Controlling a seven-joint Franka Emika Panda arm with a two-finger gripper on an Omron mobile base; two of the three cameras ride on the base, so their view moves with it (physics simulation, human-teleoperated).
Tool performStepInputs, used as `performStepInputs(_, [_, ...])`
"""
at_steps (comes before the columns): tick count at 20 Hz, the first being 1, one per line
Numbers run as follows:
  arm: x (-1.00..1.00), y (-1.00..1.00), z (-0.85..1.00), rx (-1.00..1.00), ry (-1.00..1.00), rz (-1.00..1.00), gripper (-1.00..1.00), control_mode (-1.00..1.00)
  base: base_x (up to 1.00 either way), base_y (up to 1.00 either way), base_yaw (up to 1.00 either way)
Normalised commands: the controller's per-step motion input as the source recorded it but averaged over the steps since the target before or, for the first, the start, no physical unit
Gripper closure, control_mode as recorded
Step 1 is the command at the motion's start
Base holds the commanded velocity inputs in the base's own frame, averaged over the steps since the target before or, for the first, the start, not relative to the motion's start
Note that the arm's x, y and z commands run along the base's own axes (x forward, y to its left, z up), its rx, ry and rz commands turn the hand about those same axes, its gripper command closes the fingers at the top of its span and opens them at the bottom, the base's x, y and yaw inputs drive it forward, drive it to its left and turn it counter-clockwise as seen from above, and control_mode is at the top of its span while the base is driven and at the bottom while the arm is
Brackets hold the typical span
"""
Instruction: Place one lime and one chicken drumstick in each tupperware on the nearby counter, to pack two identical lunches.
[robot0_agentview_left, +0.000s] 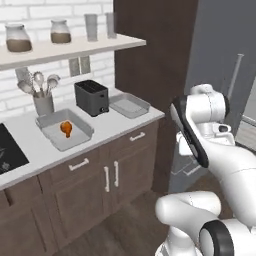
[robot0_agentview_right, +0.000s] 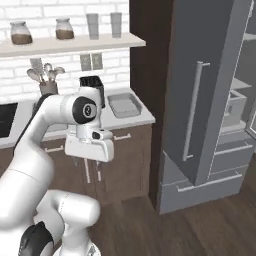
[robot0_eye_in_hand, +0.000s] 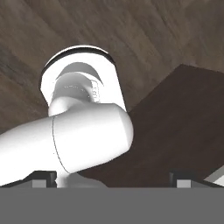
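On the pale grey counter (robot0_agentview_left: 100, 135) stand two grey tupperware trays. The left tupperware (robot0_agentview_left: 82, 131) holds one orange-brown chicken drumstick (robot0_agentview_left: 66, 128). The right tupperware (robot0_agentview_left: 129, 105) (robot0_agentview_right: 124, 105) looks empty. No lime is in view. My gripper (robot0_agentview_right: 88, 157) hangs in front of the cabinets, well off the counter edge and pointing down at the floor. In the hand view its fingertips (robot0_eye_in_hand: 43, 177) stand far apart with nothing between them, so my gripper (robot0_eye_in_hand: 113, 178) is open.
A black toaster (robot0_agentview_left: 91, 97) sits between the trays and a utensil holder (robot0_agentview_left: 43, 103) behind the left one. A stove top (robot0_agentview_left: 7, 150) lies far left. A shelf (robot0_agentview_left: 70, 48) carries jars and glasses. The tall grey fridge door (robot0_agentview_right: 200, 100) stands open to the right.
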Motion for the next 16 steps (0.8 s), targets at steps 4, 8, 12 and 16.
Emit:
performStepInputs(4, [0.0,0.0,0.0,0.0,0.0,0.0,-1.0,1.0,-0.02,-0.46,-0.73])
performStepInputs(8, [0.0,0.0,0.0,0.0,0.0,0.0,-1.0,1.0,0.65,-0.98,-0.37])
performStepInputs(12, [0.0,0.0,0.0,0.0,0.0,0.0,-1.0,1.0,0.94,-1.0,-0.09])
performStepInputs(16, [0.0,0.0,0.0,0.0,0.0,0.0,-1.0,1.0,0.85,-1.0,0.0])
